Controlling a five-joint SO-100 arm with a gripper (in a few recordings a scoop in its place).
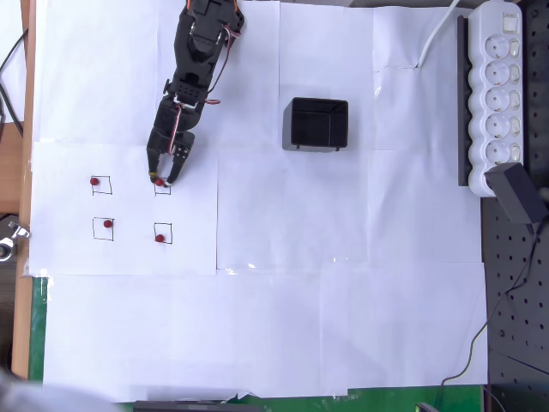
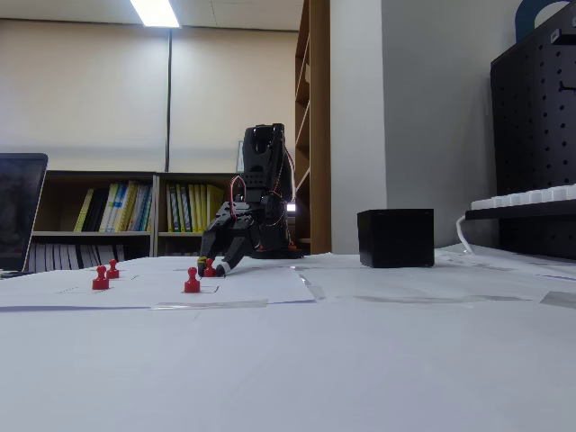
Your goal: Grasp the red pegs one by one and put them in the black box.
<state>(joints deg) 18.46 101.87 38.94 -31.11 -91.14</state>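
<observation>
White paper-covered surface (image 2: 360, 360) fills the foreground of the fixed view; beyond it stand four red pegs, one in each of four drawn squares (image 1: 103, 229) at the left of the overhead view. Three pegs stand free: upper left (image 1: 94, 181), lower left (image 1: 107, 223) and lower right (image 1: 159, 237). The fourth red peg (image 1: 159, 181), in the upper right square, lies between the fingertips of the pincer (image 1: 163, 178); in the fixed view the same peg (image 2: 210, 267) sits on the paper at the pincer (image 2: 212, 266) tips. Whether the jaws have already closed on it cannot be told; they straddle it closely. The black box (image 1: 316, 124) stands well apart to the right in the overhead view, open top upward, with no peg visible inside. A white power strip (image 1: 495, 94) lies at the far right edge.

Step in hand, as judged: grasping the first of four pegs; none yet delivered. The next move calls for a firm closure on the peg, a clean lift clear of the paper, then a swing across to above the box before release.
</observation>
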